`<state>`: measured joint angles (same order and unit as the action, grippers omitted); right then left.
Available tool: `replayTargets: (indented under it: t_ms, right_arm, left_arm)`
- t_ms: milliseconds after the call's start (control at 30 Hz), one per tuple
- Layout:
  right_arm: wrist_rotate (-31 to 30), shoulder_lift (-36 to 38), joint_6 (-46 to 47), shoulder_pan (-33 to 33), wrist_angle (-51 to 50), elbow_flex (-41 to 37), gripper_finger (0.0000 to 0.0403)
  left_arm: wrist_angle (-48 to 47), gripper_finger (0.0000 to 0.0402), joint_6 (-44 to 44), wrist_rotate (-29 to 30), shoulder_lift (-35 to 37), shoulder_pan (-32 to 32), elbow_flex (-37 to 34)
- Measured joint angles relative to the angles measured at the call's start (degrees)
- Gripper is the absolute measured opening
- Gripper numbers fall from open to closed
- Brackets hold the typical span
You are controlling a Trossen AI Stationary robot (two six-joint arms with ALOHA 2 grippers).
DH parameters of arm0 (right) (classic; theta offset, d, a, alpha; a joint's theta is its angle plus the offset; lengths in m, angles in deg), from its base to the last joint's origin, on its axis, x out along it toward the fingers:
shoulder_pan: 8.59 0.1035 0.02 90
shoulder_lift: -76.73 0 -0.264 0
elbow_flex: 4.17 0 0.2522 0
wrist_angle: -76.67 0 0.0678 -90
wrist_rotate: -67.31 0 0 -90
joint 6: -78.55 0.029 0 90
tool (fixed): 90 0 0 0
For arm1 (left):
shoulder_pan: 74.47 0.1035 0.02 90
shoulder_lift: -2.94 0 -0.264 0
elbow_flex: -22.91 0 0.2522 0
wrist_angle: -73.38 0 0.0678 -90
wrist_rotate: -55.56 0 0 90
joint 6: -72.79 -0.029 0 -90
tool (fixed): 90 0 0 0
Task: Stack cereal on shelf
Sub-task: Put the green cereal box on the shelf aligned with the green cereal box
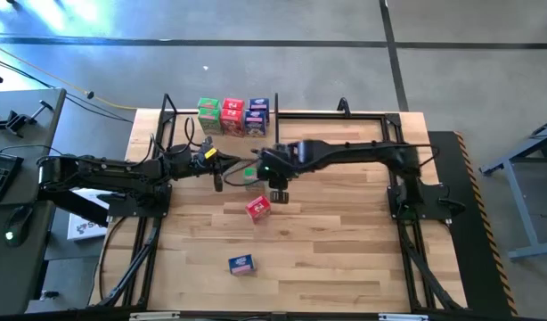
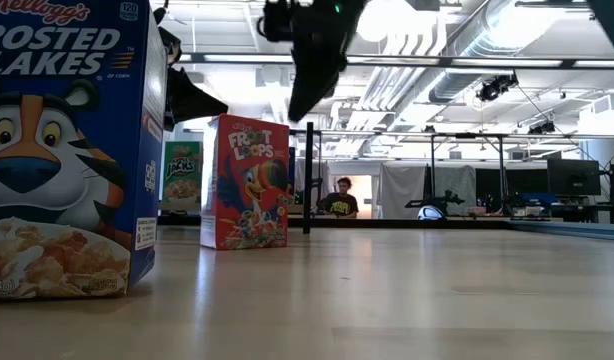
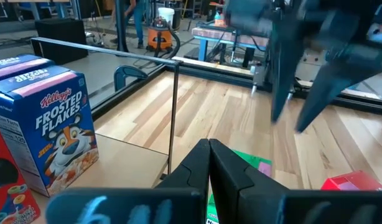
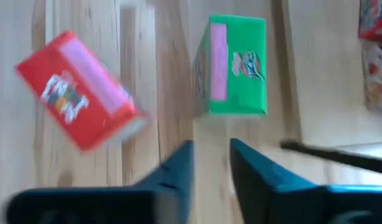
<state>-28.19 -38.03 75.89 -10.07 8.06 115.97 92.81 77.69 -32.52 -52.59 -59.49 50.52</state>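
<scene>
- Cereal boxes on the shelf (image 1: 363, 114), far left part: six counted from above, in a tight group of green (image 1: 208, 114), red (image 1: 232, 114) and blue-purple (image 1: 257, 114), seemingly two of each, one behind another.
- Cereal boxes off the shelf: three. One green box (image 4: 233, 64) stands upright on the table near the middle, below the arms. One red box (image 1: 258, 208) stands just near of the right gripper, tilted in the right wrist view. One blue-purple box (image 1: 241, 264) stands alone at the near side, well apart from the rest.
- Shelf: light wood, thin black frame, one black upright post (image 3: 173, 112) beside the stacked boxes.
- Right gripper (image 1: 279, 195): over the table centre, above the red and green boxes, fingers narrowly parted, nothing between them.
- Left gripper (image 1: 217, 181): just left of the green box, fingers pressed together, holding nothing.
- Table (image 1: 345, 259): wood planks.
- Room beyond: one person (image 2: 339, 198) far off, seen from the low view.
</scene>
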Motion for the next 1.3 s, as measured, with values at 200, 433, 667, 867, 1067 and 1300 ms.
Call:
replayTargets:
  t_ms: [200,433,667,867,1067,1300]
  right_arm:
    - [0.0,11.3,2.7,0.0,37.6,-30.4,0.0007]
    - [-5.1,22.1,0.7,-2.1,59.8,-46.4,0.0021]
    - [-5.2,27.9,-4.5,-3.4,63.7,-52.3,0.0007]
    - [-5.1,28.6,-6.4,-3.4,64.2,-54.3,0.0003]
    - [-4.9,28.5,-6.8,-3.4,63.6,-54.4,0.0003]
    - [-4.0,28.5,-6.8,-3.4,63.6,-54.4,0.0003]
  left_arm:
    - [-3.7,0.0000,2.8,-1.1,0.0,0.5,1.8]
    - [-31.4,0.0017,-4.1,-3.8,-1.0,1.2,15.2]
    - [-62.3,0.0118,-12.1,-3.9,-8.9,-1.1,34.0]
    - [-70.7,0.0219,-12.7,-4.7,-20.0,-2.9,45.4]
    - [-74.8,0.0258,-16.8,-3.8,-29.9,-3.2,52.7]
    - [-75.9,0.0258,-19.5,-3.0,-34.2,-3.2,54.8]
